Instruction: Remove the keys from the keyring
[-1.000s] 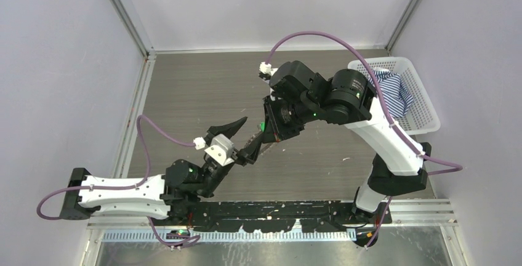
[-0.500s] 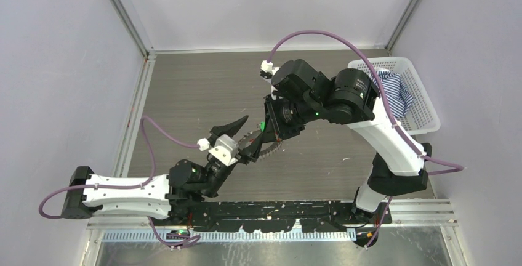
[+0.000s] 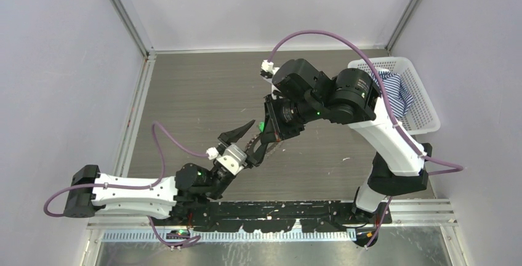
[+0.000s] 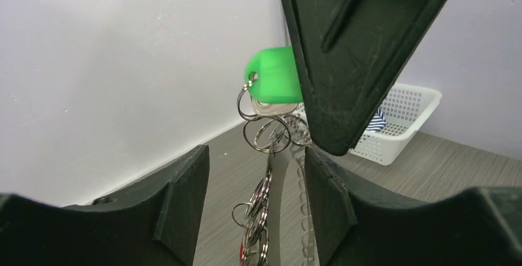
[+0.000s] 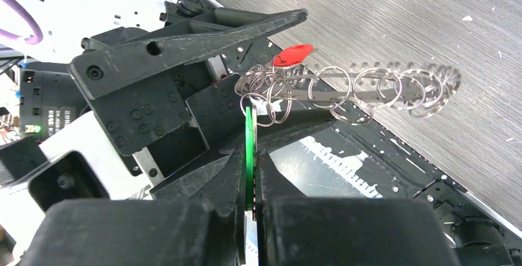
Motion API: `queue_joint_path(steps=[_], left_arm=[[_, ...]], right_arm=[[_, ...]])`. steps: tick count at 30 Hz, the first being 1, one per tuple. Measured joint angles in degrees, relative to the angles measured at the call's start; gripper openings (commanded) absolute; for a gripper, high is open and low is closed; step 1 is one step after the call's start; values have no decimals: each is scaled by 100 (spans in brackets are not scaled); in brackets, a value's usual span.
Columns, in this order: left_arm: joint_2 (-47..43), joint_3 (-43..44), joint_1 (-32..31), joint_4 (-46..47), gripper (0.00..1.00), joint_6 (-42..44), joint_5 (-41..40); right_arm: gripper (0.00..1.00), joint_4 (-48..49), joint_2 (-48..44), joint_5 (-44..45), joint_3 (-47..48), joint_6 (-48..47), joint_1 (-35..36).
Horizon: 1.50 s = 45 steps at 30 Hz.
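**Both arms at the hanging key bunch, three views.** The arms met above the middle of the table (image 3: 203, 87). The right gripper (image 5: 249, 155) was closed on the green-headed key (image 4: 271, 75). It pinched the plastic head flat between its two fingers, so that from the right wrist we saw the head only as a thin green edge.

From that head the keyring (image 4: 266, 133) and the other keys (image 5: 335, 90) hung downward as a string of silvery wire loops. A small red tag (image 5: 292, 53) sat among them.

The left gripper (image 4: 255, 161) stood with its jaws apart, one finger on each side of the hanging bunch. In the left wrist view neither finger touched the metal. In the top view this gripper reached up from the lower left, and its tips lay just beside those of the right gripper.

The loops overlapped closely, and the toothed strip beneath them was probably the big keyring hoop seen edge-on.

At the far right of the table sat a white basket (image 3: 425, 118) holding a blue-striped cloth (image 3: 394, 90), well apart from both grippers.
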Motion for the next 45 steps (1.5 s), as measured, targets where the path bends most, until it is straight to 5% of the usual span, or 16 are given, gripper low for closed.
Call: queue_joint_path(steps=[16,36,45], left_arm=[[304,-446,0,1681,51,723,162],[610,-573,0,1906,54,861,581],[627,-573,0,2009,38,933,579]], right_arm=[[1,2,-9,-214,-225,11,-4],[1,61,-68,-389,-260,-44,-15],[1,289,-238,-562,-459,-170,20]])
